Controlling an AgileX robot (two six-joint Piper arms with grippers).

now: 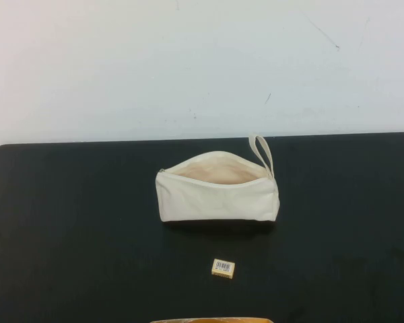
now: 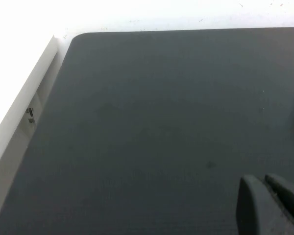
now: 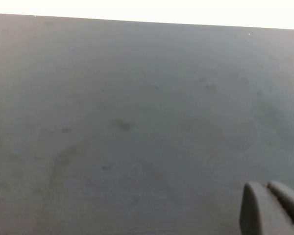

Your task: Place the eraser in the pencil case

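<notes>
The cream-white pencil case lies in the middle of the black table in the high view, unzipped, its beige lining showing and its loop strap at the right end. The tiny tan eraser with a barcode label lies on the table just in front of the case, apart from it. Neither arm shows in the high view. My left gripper is shut and empty over bare black table near its left edge. My right gripper is shut and empty over bare table. Neither wrist view shows the case or the eraser.
The black table ends at a white wall behind. A tan edge shows at the bottom of the high view. In the left wrist view a white ledge runs beside the table's edge.
</notes>
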